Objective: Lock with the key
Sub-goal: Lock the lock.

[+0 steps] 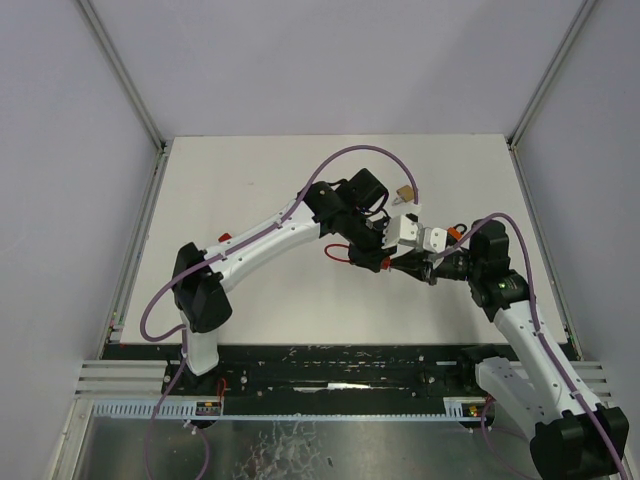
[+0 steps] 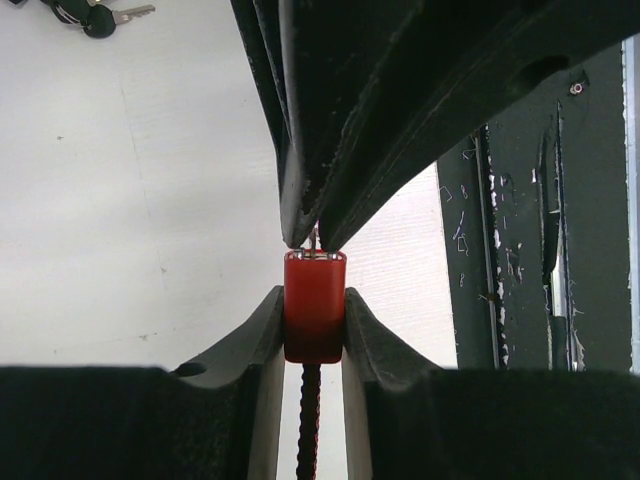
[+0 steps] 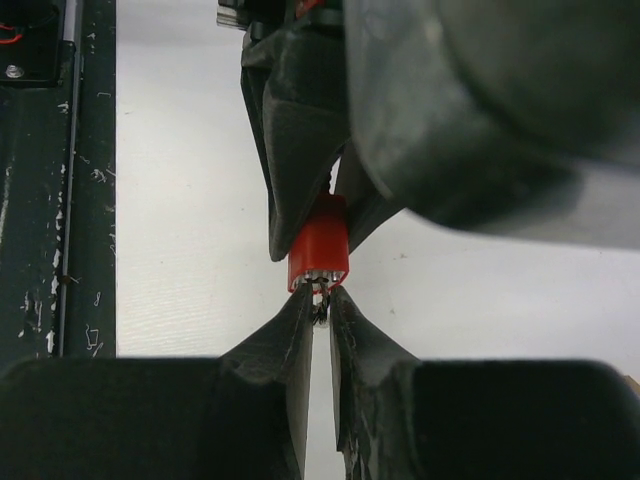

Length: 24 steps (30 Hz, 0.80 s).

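Over the table (image 1: 250,180), my left gripper (image 2: 314,300) clamps the red lock (image 2: 314,325), my right gripper (image 3: 320,302) pinches the key (image 3: 320,288); off-axis twisting could slip it

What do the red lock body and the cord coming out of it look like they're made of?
The red lock body: looks like smooth moulded plastic, semi-gloss, rounded edges; its end face glints silver, probably metal. The cord: red with a twisted ribbed texture, likely braided or coated steel cable; the look leaves it open.
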{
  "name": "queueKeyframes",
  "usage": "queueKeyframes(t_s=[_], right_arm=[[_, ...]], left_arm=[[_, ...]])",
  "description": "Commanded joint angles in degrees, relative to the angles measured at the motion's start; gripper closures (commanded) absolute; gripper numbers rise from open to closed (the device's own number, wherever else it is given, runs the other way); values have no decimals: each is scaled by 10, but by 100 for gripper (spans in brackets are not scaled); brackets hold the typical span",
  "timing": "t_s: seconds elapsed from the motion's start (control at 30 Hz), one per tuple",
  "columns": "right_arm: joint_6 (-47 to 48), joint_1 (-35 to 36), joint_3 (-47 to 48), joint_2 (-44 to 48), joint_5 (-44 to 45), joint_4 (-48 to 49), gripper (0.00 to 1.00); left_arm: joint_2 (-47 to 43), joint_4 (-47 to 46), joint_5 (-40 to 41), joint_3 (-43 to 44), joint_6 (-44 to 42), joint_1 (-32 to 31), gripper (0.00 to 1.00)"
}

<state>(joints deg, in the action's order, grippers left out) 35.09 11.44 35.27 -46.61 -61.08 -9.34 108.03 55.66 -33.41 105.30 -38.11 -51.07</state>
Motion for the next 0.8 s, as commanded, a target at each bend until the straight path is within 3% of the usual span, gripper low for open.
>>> queueKeyframes(t_s=[0.0,0.17,0.3,0.4,0.57,0.77], right_arm=[[-19,12,-10,7,19,47,83],[-1,22,-17,8,55,52,86],[17,26,-12,8,58,40,100],[63,25,1,11,58,-5,100],[242,26,28,19,47,-137,100],[407,26,40,44,34,-216,100]], left_arm=[[-16,-33,-25,7,4,-5,100],[-16,-35,-30,9,4,-6,100],[-16,-35,-26,11,4,-5,100],[-19,-32,-12,9,2,-5,100],[-20,-14,1,10,-10,-3,100],[-3,32,-35,27,-37,1,100]])
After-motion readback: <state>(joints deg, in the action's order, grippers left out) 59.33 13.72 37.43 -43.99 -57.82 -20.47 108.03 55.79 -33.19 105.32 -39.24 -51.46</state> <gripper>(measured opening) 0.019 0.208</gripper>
